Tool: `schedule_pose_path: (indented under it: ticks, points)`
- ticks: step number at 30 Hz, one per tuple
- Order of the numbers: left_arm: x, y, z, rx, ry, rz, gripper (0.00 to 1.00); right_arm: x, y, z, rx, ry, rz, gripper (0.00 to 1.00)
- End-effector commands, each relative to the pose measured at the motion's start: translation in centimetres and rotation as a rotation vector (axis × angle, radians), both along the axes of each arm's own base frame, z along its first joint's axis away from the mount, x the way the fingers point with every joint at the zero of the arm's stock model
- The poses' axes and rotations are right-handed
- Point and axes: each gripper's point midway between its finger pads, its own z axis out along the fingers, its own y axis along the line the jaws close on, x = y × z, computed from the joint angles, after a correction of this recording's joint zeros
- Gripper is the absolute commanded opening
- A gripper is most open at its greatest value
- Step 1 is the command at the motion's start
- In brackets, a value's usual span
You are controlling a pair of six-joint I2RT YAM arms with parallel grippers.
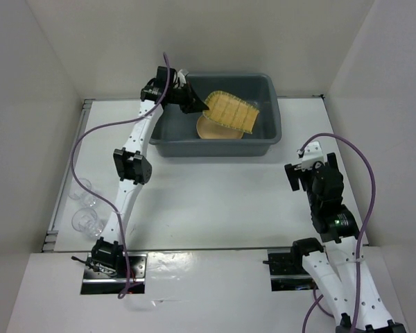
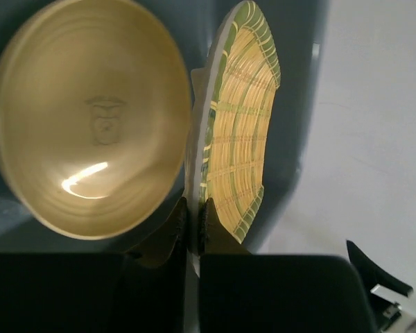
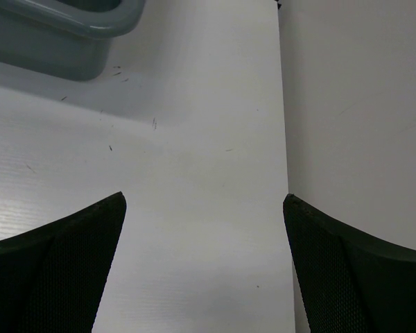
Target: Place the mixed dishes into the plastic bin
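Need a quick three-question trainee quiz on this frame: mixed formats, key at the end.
1. True or false: the left gripper is shut on the rim of the bamboo tray, holding it over the grey bin.
2. Fill in: the right gripper hangs ____ over the table, holding nothing.
3. Where does the tan plate lie?
A) on the table
B) inside the grey bin
C) leaning against the bin's outer wall

Key: 1 true; 2 open; 3 B.
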Motion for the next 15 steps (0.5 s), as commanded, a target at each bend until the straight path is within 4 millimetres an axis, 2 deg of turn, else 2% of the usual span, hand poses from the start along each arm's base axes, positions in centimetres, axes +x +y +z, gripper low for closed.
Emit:
schedule_pose_path:
  ticks: [1,3,7,8,14,15]
  points:
    - [0.2,-0.3,3.9,-0.084,-0.074,-0.008,0.00,0.7,-0.1,0.7,0.014,-0.049,-0.035,0.98]
    - [1.1,1.0,2.5,-0.069,-0.047,0.026,0.00,0.8,0.5,0.7,0.014,-0.049,-0.013,0.98]
    - [2.3,2.2,0.1,-0.044,-0.022,0.061,0.00,0.8,0.6,0.7,0.012,-0.049,-0.012,0.98]
    - [2.3,2.2,0.1,-0.044,-0.022,0.061,0.00,0.8,0.6,0.7,0.012,-0.049,-0.012,0.98]
    - [2.4,3.0,-3.9,0.001,0.043,0.065,0.00,0.9,0.6,0.5,0.010,-0.040,-0.012,0.98]
    - [2.3,3.0,-4.0,0.007,0.044,0.060,0.00,0.9,0.6,0.5,0.010,-0.040,-0.012,0.98]
